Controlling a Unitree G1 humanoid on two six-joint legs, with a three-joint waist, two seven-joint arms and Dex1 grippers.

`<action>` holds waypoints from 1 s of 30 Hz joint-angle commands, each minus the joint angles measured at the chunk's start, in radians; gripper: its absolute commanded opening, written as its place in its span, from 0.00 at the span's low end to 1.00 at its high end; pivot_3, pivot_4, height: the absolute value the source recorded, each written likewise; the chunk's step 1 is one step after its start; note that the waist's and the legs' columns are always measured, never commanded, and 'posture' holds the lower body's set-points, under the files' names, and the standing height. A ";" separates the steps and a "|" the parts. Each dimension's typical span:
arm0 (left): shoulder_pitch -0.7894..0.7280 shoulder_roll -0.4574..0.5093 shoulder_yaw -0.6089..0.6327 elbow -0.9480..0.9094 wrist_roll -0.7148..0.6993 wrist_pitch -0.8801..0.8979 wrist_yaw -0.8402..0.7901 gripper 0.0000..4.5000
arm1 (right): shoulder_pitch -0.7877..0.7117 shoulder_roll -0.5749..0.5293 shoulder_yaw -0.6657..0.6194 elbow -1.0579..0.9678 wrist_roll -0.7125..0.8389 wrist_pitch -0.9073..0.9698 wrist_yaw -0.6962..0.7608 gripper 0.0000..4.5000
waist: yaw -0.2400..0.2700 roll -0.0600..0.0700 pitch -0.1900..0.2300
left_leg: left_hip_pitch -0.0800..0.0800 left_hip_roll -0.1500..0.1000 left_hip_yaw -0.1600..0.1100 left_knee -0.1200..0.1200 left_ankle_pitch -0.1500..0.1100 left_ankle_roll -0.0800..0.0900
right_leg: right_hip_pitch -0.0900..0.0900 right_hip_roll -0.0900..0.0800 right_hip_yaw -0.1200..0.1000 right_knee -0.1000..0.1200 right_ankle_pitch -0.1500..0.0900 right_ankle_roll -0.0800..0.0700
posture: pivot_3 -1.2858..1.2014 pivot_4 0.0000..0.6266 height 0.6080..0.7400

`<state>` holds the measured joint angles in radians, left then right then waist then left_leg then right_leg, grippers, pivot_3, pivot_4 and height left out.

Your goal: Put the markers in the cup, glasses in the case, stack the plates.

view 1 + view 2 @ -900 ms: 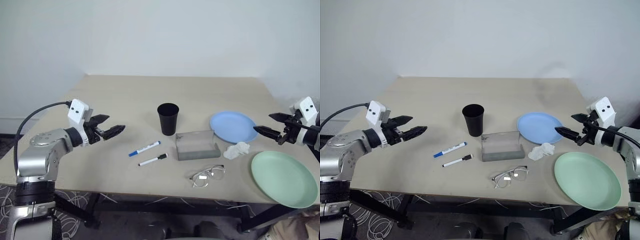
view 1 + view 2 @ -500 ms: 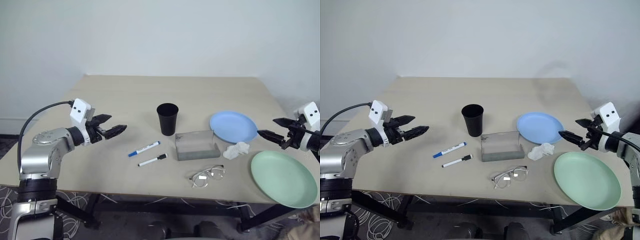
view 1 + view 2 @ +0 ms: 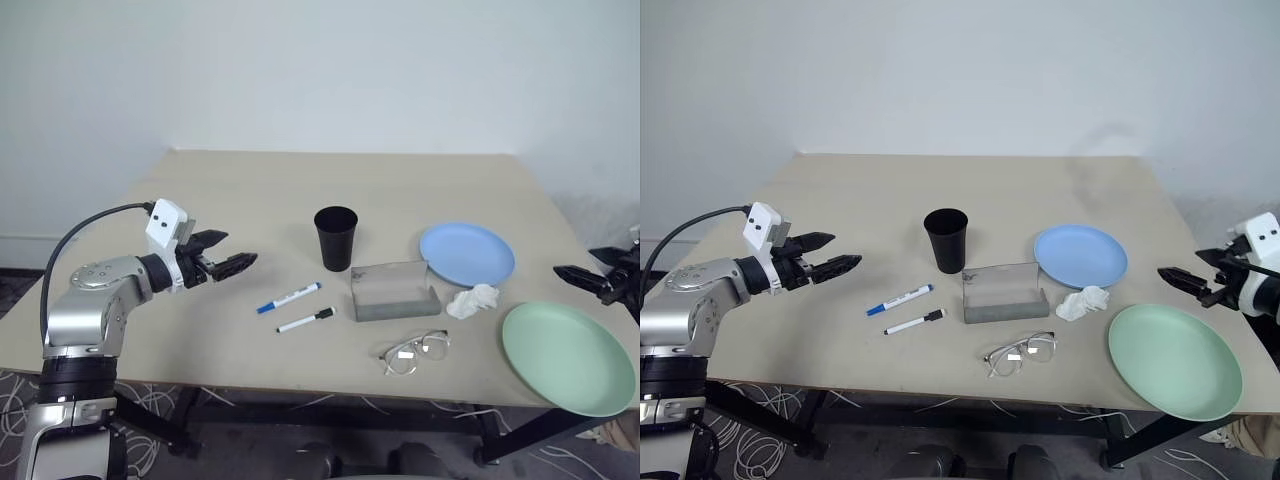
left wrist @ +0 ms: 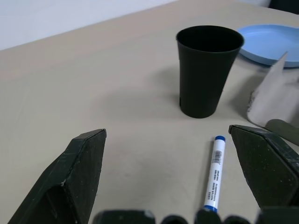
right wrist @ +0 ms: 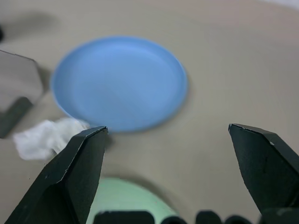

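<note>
A beige table (image 3: pixel 240 190) seen from above. Left tool (image 3: pixel 232 264), fingers spread and empty, hovers mid-left. Right tool (image 3: pixel 1188 277), also spread and empty, hangs at the right edge. Two markers lie at centre, below the black cup (image 3: pixel 336 238): the blue-capped marker (image 3: pixel 289 297) and the black-capped marker (image 3: pixel 306 320), both slanting lower left to upper right. Gripped off-centre, either might roll away or topple the cup.

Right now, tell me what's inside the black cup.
Nothing visible: the cup shows only its dark interior near the rim; the bottom cannot be seen. Both markers, blue-capped and black-capped, lie on the table in front of it.
</note>
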<state>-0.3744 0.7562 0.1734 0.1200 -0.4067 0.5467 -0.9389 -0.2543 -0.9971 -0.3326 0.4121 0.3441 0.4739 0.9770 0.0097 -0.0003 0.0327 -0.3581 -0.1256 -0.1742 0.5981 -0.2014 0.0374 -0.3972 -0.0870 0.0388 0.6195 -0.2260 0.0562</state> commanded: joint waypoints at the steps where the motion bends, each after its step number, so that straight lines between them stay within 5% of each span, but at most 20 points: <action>1: 0.010 0.037 0.030 -0.066 -0.019 -0.008 -0.021 0.99 | -0.035 -0.036 -0.020 0.128 -0.028 -0.061 0.003 1.00 | 0.000 0.000 0.000 | 0.000 0.000 0.001 0.000 0.000 0.000 | 0.000 0.000 0.000 0.000 0.000 0.000 | 0.52 0.00 0.94; 10: 0.052 0.026 0.035 -0.143 -0.047 0.001 -0.024 0.99 | -0.022 -0.016 -0.005 0.350 -0.063 -0.097 0.000 1.00 | 0.000 0.000 0.000 | 0.003 0.002 0.003 0.000 0.000 0.001 | 0.004 0.000 0.000 0.000 -0.001 -0.002 | 0.52 0.00 0.94; 25: 0.115 0.018 0.053 -0.186 -0.070 0.012 0.017 0.99 | 0.020 0.023 0.013 0.331 -0.055 -0.008 0.034 1.00 | 0.000 0.001 0.000 | 0.004 0.003 0.004 0.000 -0.001 0.001 | 0.006 0.000 0.000 0.000 -0.001 -0.002 | 0.52 0.00 0.94; 30: 0.117 0.013 0.048 -0.181 -0.069 0.005 0.026 1.00 | 0.029 0.021 0.010 0.296 -0.056 0.020 0.030 0.71 | 0.000 0.001 0.000 | 0.004 0.003 0.004 0.000 -0.001 0.001 | 0.006 0.000 0.000 0.000 -0.001 -0.002 | 0.52 0.00 0.94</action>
<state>-0.2453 0.7676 0.1889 -0.0341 -0.4642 0.5657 -0.9183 -0.2209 -0.9617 -0.3091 0.7479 0.2749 0.4891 1.0063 0.0093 0.0003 0.0328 -0.3541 -0.1228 -0.1698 0.5983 -0.2021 0.0386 -0.3909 -0.0872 0.0389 0.6195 -0.2273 0.0542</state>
